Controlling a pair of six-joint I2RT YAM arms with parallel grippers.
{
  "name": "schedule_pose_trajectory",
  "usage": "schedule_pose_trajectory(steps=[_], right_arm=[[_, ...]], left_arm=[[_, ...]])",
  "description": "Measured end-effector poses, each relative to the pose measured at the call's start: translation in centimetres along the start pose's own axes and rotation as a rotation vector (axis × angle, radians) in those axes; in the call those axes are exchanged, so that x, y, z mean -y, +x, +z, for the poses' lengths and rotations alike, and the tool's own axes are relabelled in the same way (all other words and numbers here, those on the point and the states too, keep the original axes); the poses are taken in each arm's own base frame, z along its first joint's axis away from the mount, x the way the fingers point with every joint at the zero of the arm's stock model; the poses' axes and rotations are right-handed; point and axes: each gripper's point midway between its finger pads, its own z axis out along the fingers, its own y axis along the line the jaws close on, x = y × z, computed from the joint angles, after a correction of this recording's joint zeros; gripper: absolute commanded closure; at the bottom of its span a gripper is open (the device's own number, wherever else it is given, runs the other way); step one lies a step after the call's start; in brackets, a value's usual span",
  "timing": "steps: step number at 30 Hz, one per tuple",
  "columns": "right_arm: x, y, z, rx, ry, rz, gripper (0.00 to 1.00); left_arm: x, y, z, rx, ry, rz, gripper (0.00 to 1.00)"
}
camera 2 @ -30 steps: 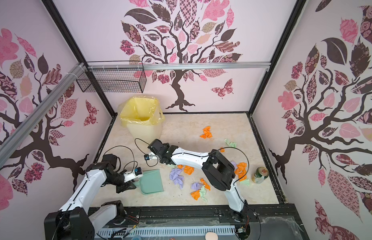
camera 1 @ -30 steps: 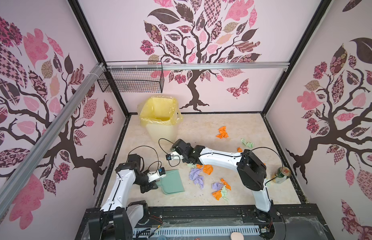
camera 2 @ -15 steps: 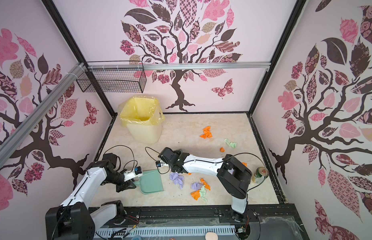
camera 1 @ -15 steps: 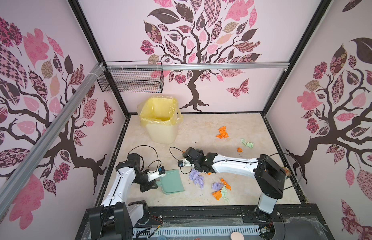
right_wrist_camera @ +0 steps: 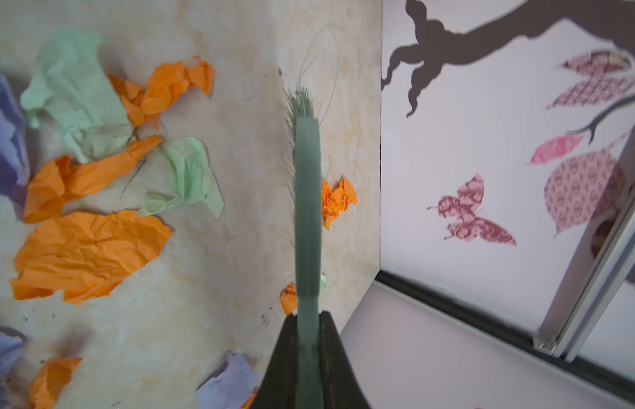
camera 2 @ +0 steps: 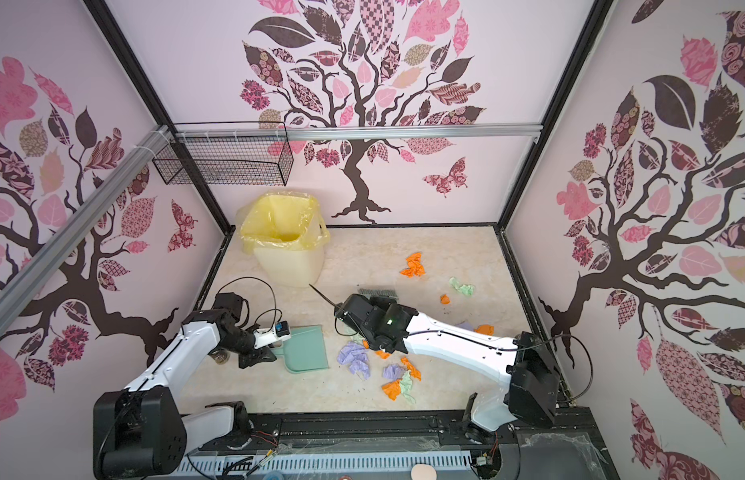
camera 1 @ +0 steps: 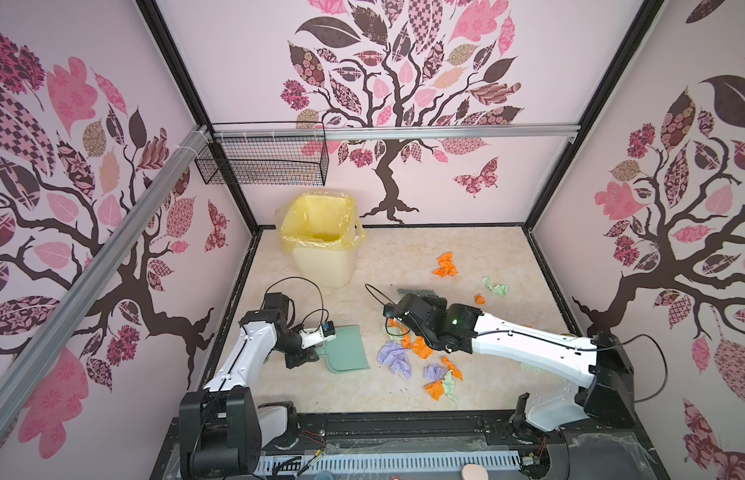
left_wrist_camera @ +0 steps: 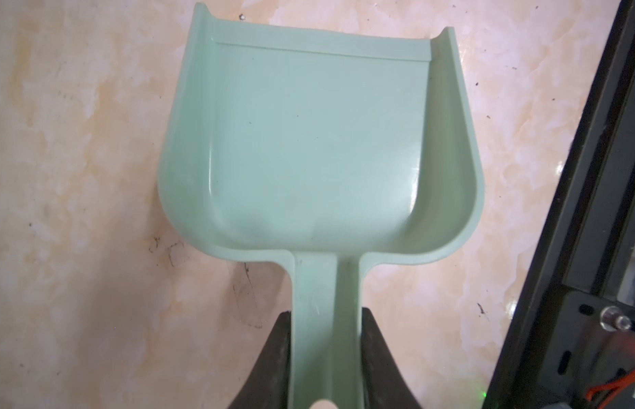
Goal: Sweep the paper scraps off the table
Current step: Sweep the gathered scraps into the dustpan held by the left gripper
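Several orange, lilac and pale green paper scraps lie on the beige table (camera 1: pixel 404 253). A cluster (camera 1: pixel 420 361) sits at the front middle, and an orange scrap (camera 1: pixel 445 265) and a green scrap (camera 1: pixel 495 287) lie further back. My left gripper (left_wrist_camera: pixel 326 318) is shut on the handle of the empty teal dustpan (left_wrist_camera: pixel 319 141), which lies flat left of the cluster in both top views (camera 2: pixel 306 347). My right gripper (right_wrist_camera: pixel 309 318) is shut on the brush (right_wrist_camera: pixel 307 194). Its bristles (camera 1: pixel 416 292) show behind the cluster. An orange scrap (right_wrist_camera: pixel 339 200) lies beside the brush.
A bin with a yellow liner (camera 1: pixel 321 245) stands at the back left. A wire basket (camera 1: pixel 262 160) hangs on the wall above it. Walls close in three sides, and a black frame edge (camera 1: pixel 404 415) runs along the front. The right arm (camera 1: pixel 529 345) stretches over the front right.
The right arm has swung the brush rightward, from near the dustpan to behind the scrap cluster. The left arm and the dustpan have moved slightly back.
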Motion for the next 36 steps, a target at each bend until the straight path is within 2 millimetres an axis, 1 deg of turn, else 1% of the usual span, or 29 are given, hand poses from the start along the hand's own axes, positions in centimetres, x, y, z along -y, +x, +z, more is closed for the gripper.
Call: schedule_pose_trajectory(steps=[2, 3, 4, 6, 9, 12, 16, 19, 23, 26, 32, 34, 36], right_arm=[[1.5, 0.3, 0.1, -0.075, 0.006, 0.135, 1.00], [1.8, 0.6, 0.5, -0.119, 0.006, 0.191, 1.00], [1.6, 1.0, 0.9, -0.154, 0.004, 0.226, 1.00], [0.1, 2.7, 2.0, -0.256, 0.005, 0.274, 1.00], [-2.3, 4.2, 3.1, -0.366, -0.044, 0.332, 1.00], [-3.7, 4.6, 3.7, -0.429, -0.064, 0.406, 1.00], [-5.3, 4.1, 4.0, -0.453, -0.108, 0.514, 1.00], [-6.6, 3.6, 3.9, -0.463, -0.164, 0.587, 1.00], [-8.3, 2.3, 3.7, -0.451, -0.241, 0.663, 1.00], [-9.3, 0.8, 3.0, -0.425, -0.291, 0.691, 1.00], [-10.1, -3.0, 1.9, -0.363, -0.369, 0.727, 1.00], [-10.7, -4.0, 1.7, -0.351, -0.391, 0.729, 1.00], [-11.1, -4.5, 1.4, -0.345, -0.411, 0.730, 1.00]], left_arm=[[0.0, -0.4, 0.2, -0.011, 0.005, 0.015, 1.00], [-0.2, -0.6, 0.3, -0.014, 0.006, 0.017, 1.00], [-0.4, -0.9, 0.2, -0.014, 0.005, 0.020, 1.00], [-0.9, -1.4, 0.2, -0.012, -0.003, 0.017, 1.00], [-1.2, -1.7, 0.4, -0.019, -0.012, 0.020, 1.00], [-1.1, -2.3, 0.8, -0.028, -0.014, 0.042, 1.00], [-1.1, -3.1, 1.1, -0.028, -0.024, 0.064, 1.00], [-1.3, -3.2, 1.4, -0.029, -0.021, 0.057, 1.00], [-1.4, -3.0, 2.1, -0.034, 0.000, 0.038, 1.00], [-1.5, -3.2, 2.3, -0.028, 0.000, 0.033, 1.00], [-1.5, -3.8, 3.1, -0.021, 0.012, 0.040, 1.00], [-1.5, -4.1, 3.4, -0.019, 0.018, 0.043, 1.00], [-1.5, -4.3, 3.6, -0.018, 0.022, 0.046, 1.00]])
